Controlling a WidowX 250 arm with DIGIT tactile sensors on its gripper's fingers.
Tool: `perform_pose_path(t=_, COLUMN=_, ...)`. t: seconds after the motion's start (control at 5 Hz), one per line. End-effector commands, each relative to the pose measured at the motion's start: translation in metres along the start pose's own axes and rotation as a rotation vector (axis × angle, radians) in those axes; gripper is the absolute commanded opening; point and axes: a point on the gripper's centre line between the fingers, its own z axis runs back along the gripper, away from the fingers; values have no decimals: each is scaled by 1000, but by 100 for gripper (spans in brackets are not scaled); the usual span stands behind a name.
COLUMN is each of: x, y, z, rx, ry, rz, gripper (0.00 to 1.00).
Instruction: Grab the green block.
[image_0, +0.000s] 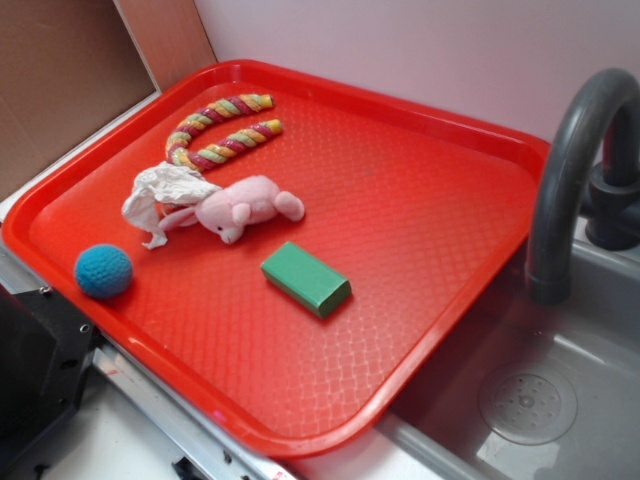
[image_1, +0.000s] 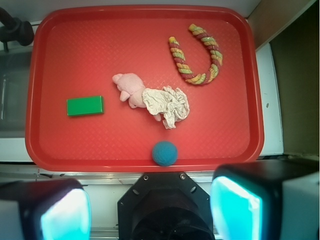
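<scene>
One red tray (image_0: 420, 330) covers most of the table beside a grey sink (image_0: 560, 400) with its curved faucet (image_0: 565, 170). On the tray lie five loose things, spread apart so each can be reached: one striped rope toy (image_1: 197, 55) by a far corner, one pink plush toy (image_1: 131, 89) with a crumpled white cloth, one green block (image_1: 85, 106) lying flat nearer the sink-side edge, and one blue ball (image_1: 164, 153) at the near edge. The gripper (image_1: 150, 210) hangs high over the near edge, its fingers (image_1: 235, 210) spread wide, holding nothing.
</scene>
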Motion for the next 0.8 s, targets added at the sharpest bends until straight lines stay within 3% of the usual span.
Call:
perform_pose_path(t=0.0, x=0, y=0, z=0, rx=0, ry=0, rz=0, gripper=100)
perform_pose_path(t=0.4, x=18, y=7, z=-22, rx=-27, ry=-137, rz=-441, gripper=100)
perform_pose_path(t=0.6, x=39, y=8, z=-41, rx=-48, ry=-165, rz=-691, gripper=100)
